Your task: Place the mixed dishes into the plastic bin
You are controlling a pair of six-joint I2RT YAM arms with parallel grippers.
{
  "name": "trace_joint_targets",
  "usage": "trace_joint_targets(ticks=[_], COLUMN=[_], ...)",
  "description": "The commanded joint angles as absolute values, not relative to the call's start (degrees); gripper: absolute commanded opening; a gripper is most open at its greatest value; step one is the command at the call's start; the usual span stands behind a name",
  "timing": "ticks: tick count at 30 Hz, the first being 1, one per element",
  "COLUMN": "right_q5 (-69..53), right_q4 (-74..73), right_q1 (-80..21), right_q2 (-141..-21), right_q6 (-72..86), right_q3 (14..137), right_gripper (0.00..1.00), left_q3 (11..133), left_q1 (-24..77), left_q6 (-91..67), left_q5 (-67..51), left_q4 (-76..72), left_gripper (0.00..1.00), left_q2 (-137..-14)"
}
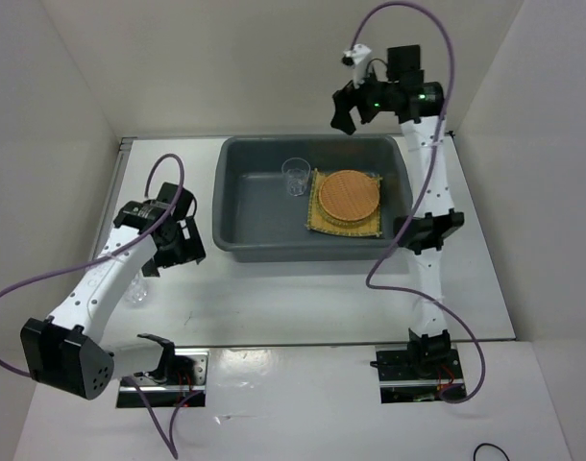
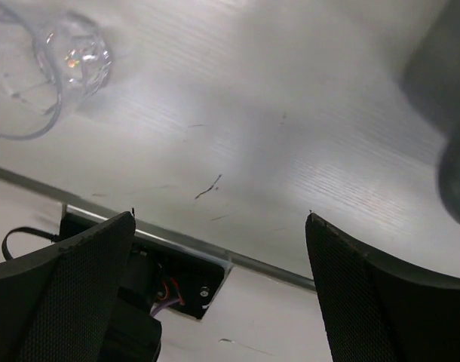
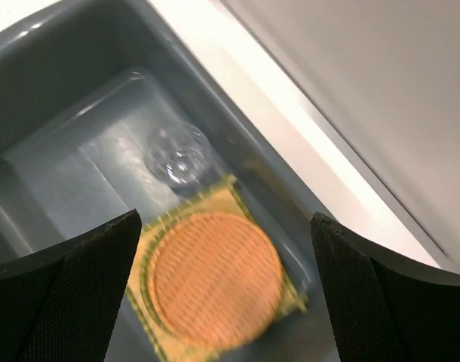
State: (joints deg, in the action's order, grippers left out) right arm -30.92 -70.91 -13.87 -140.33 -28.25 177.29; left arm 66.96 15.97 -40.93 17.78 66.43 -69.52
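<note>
- While both arms hold nothing, the grey bin sits at the far middle of the white surface.
- On the right side of the bin's floor lies the yellow mat, flat.
- An orange-brown disc lies on top of the mat, and the mat's corners stick out around it.
- One clear cup, the first cup, stands upright inside the bin, just beside the mat's far left corner.
- From the right wrist you look down into this cup, and it is right next to the mat.
- Outside the bin, the second cup rests on the surface at the left, partly hidden by the left arm.
- From the left wrist it looks upright.
- Near the second cup, the left fingers are spread wide apart with nothing between them. They are above the surface, between that cup and the bin.
- Up above the bin's far right edge, the right fingers are spread wide apart too, and they are empty.
</note>
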Motion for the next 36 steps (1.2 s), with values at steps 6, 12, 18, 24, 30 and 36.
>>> trace_joint_targets(ticks=[6, 12, 18, 24, 30, 36], right_q5=[-37.8, -43.7, -46.6, -43.3, -31.8, -31.1], right_q4=[-74.6, -74.6, -57.1, -38.3, -30.8, -23.6], right_q1=[-2.9, 3.8, 8.4, 6.9, 6.3, 6.3], right_q2=[-129.7, -122.3, -102.0, -79.9, -76.8, -73.5], right_q6=[-25.7, -26.2, -31.2, -29.6, -28.1, -15.0], right_q3=[162.7, 153.0, 110.0, 71.9, 59.3, 50.6], right_gripper=[0.97, 0.96, 0.98, 0.98, 0.98, 0.98], left_q3=[66.7, 61.4, 60.2, 60.2, 59.7, 59.2], left_q1=[4.5, -3.9, -8.6, -12.3, -12.3, -12.3], left_q6=[-46.6, -47.6, -43.8, -41.0, -40.4, -39.9], left_q5=[20.5, 17.8, 17.0, 17.8, 17.8, 17.1], left_q4=[64.1, 55.5, 51.8, 49.2, 47.5, 46.3], left_gripper=[1.00, 1.00, 1.00, 1.00, 1.00, 0.96], left_q2=[-69.4, -71.0, -77.8, -81.5, -85.3, -88.6])
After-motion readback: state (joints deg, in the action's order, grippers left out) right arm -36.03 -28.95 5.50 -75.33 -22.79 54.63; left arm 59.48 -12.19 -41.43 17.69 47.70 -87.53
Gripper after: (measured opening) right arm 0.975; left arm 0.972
